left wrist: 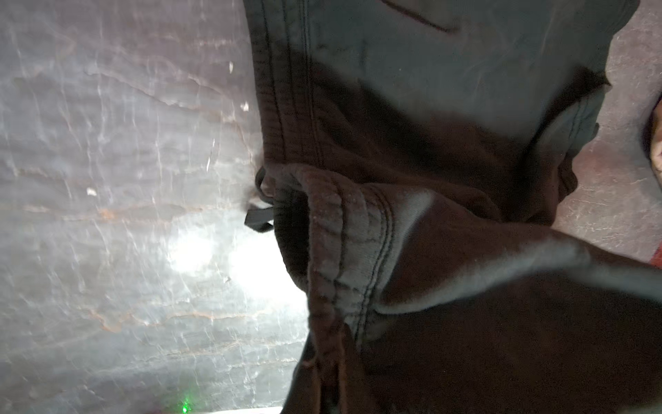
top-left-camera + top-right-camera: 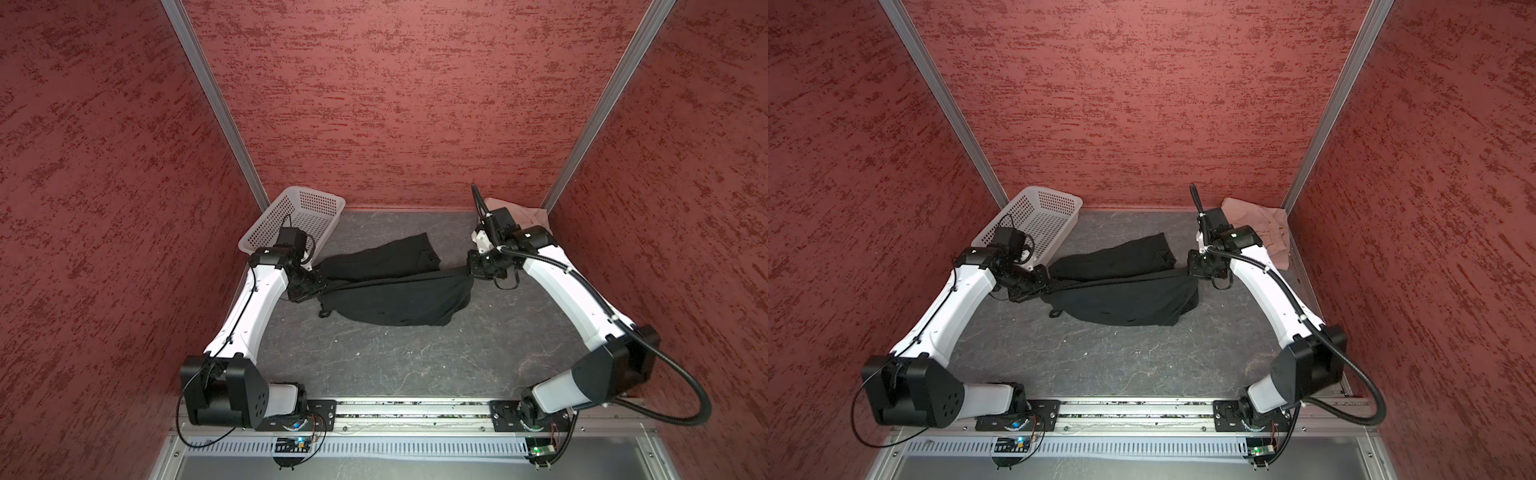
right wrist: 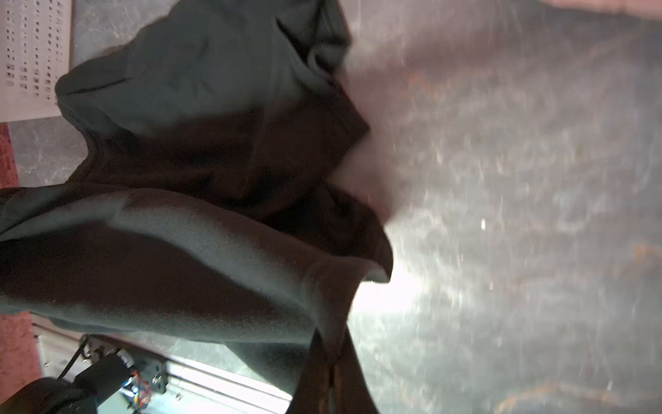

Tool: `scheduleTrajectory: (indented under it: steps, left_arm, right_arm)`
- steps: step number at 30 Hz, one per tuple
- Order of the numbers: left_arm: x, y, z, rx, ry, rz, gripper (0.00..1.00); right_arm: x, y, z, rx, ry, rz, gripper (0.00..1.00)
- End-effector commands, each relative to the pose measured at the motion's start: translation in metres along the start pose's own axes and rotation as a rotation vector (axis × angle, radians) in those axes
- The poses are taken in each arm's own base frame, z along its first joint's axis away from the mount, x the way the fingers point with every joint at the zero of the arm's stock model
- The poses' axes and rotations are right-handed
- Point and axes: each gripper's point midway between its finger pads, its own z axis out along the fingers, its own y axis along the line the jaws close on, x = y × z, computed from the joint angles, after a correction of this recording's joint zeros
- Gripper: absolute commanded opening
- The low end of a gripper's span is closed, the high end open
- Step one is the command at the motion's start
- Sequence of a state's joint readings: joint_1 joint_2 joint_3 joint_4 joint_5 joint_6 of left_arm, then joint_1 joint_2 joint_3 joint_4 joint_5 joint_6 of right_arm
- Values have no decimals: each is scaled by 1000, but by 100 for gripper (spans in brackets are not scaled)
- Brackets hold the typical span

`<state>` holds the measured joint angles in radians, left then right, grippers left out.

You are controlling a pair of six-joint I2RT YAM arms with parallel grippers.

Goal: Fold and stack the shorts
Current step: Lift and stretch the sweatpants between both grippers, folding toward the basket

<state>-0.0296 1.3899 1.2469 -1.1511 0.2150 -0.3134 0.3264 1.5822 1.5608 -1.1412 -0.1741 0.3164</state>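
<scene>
In both top views the black shorts [image 2: 399, 291] are seen at the middle of the table [image 2: 374, 365]. They are stretched with the long axis running left to right, rising slightly toward the right. The waistband end is clamped by the closed left gripper [image 2: 322, 286], the opposite end by the closed right gripper [image 2: 469, 270]. The pink shorts [image 2: 1266, 228] are folded in the upper right corner. In the left wrist view the ribbed waistband [image 1: 358, 233] is seen bunched. In the right wrist view pulled black cloth is shown, blurred.

The black shorts [image 2: 399, 299] are looking plain, the pink shorts [image 2: 1266, 224] dusty. The white basket [image 2: 266, 226] is showing rows of holes, the grey surface [image 2: 374, 365] pale veins.
</scene>
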Motion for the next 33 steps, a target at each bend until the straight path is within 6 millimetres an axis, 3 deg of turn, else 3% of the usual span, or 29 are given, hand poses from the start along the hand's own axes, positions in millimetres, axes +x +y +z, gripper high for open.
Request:
scheduleTrajectory:
  steps: [1, 6, 11, 14, 23, 29, 33]
  left_arm:
    - [-24, 0, 3, -11, -31, 49, 3]
    - [-42, 2, 7, -19, -30, 53, 0]
    - [-38, -3, -10, -5, -61, 62, 0]
    - [-24, -1, -19, 7, -72, 47, 0]
    - [35, -5, -20, 51, -39, 32, 0]
    - [76, -4, -29, 57, -45, 34, 0]
    - [95, 1, -41, 69, -74, 20, 0]
  right_arm:
    - [-36, 2, 14, -7, -41, -96, 0]
    - [-67, 7, 33, -6, -33, -152, 0]
    - [-66, 8, 17, -13, -72, -191, 0]
    - [-49, 5, -1, -23, -106, -187, 0]
    - [30, -16, -46, -40, -159, -99, 0]
    - [69, -19, -93, -79, -247, -49, 0]
    - [86, -20, -112, -96, -275, -41, 0]
